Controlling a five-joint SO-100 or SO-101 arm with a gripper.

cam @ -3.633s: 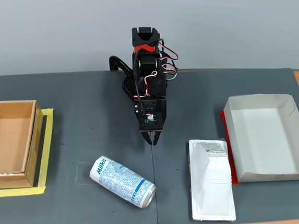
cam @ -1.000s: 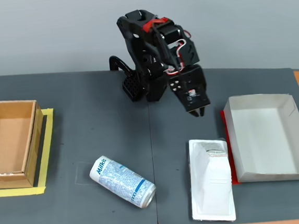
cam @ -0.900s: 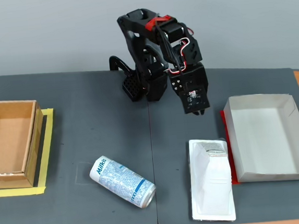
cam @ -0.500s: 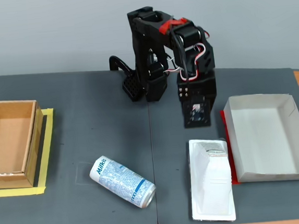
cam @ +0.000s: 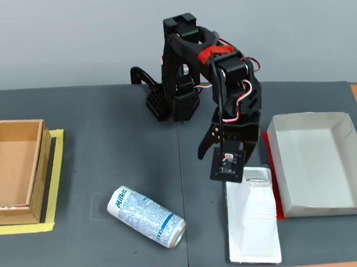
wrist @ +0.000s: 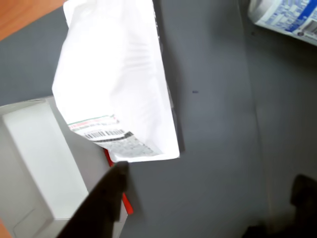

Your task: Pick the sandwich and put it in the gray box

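Note:
The sandwich [cam: 254,220] is a flat white pack lying lengthwise on the dark mat, with its label end pointing toward the arm. Just to its right stands the gray box [cam: 283,180], a shallow light tray that holds nothing. My gripper [cam: 213,167] hovers low over the label end of the pack, open and holding nothing. In the wrist view the sandwich [wrist: 116,74] fills the upper left, its barcode label nearest me. The gray box [wrist: 29,148] lies at the lower left. My gripper [wrist: 208,188] is spread wide there, with one dark finger [wrist: 106,198] by the pack's corner.
A blue-and-white Milkis can [cam: 147,216] lies on its side left of the sandwich, also seen as the can [wrist: 285,15] at the wrist view's top right. A brown cardboard box [cam: 38,171] on yellow tape sits at the far left. Red tape [cam: 268,144] edges the gray box.
The arm has swung right from the middle of the mat and risen over the sandwich's label end. The gripper, shut earlier, now stands open.

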